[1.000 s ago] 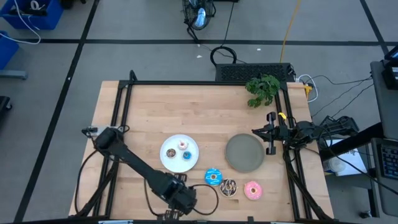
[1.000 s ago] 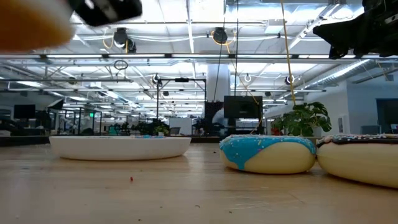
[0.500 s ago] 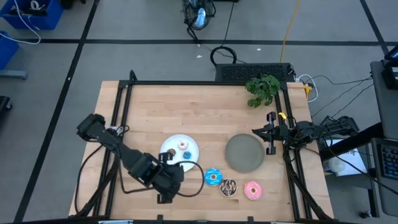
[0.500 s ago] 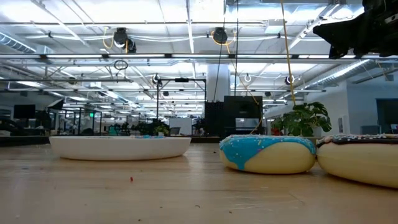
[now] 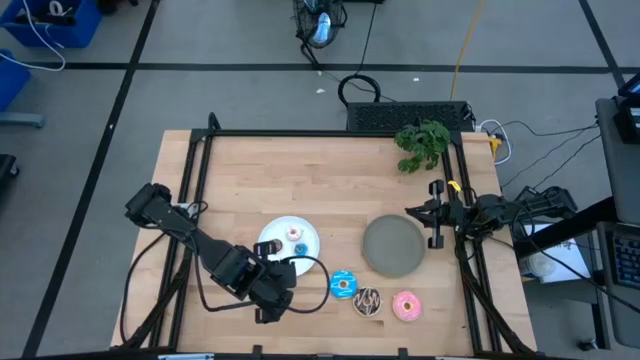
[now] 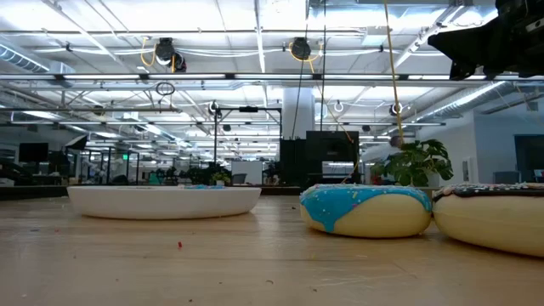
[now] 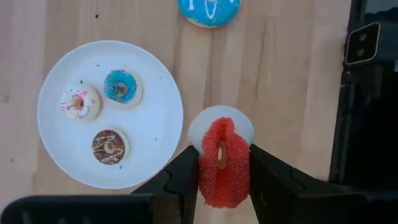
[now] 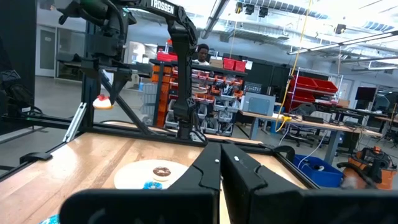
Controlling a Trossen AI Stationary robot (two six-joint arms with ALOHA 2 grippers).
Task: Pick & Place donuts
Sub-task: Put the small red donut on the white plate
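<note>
The left gripper [image 7: 222,171] is clamped on the small red sugared ring donut [image 7: 222,163], carrying it just beside the round white plate [image 7: 155,134] (three small donuts already there), so next comes centring over the plate and releasing.

red sugared donut [image 7: 222,163] | white plate [image 7: 155,134] | blue-iced donut [image 7: 209,10]

The left arm reached from the table's left edge toward its near edge, its left gripper [image 7: 222,165] raised, fingers [image 7: 186,177] clamped on a red donut [image 7: 222,163]. The right arm waited at the right edge, right gripper [image 5: 436,214] with fingers pressed together.
</note>
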